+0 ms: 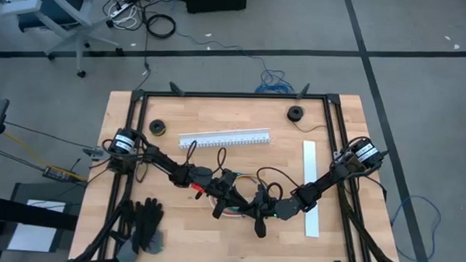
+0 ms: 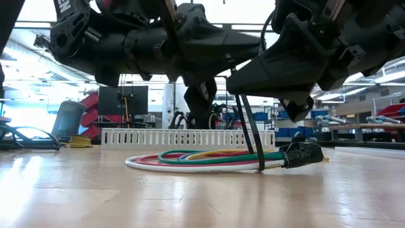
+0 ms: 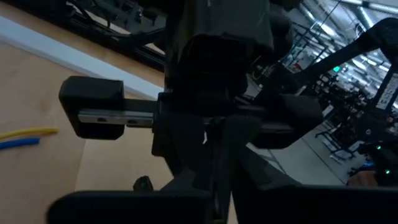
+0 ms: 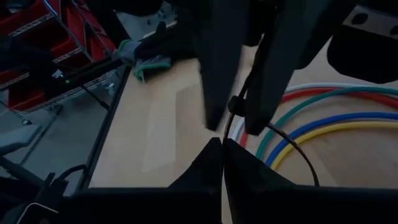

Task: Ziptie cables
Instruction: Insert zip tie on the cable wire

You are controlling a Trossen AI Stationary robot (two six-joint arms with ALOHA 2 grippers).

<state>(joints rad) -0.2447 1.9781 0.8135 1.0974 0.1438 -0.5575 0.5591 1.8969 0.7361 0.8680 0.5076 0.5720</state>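
On the tabletop [image 1: 139,151], coiled cables [image 2: 209,158] beneath closed left hand [image 1: 224,212] and closed right hand [image 1: 262,225].

cables [image 2: 209,159] on table [image 1: 214,239] (mid-front), slotted channel [image 1: 225,138] behind

Legible text in view: white letters "EN" on a robot arm.

You have the cables [image 2: 209,159] lying flat on the wooden tabletop near its middle, curved into a loose loop: red, green, blue, yellow and white strands run side by side [image 4: 323,118]. One end is bunched in a dark wrapped tip [image 2: 302,154].
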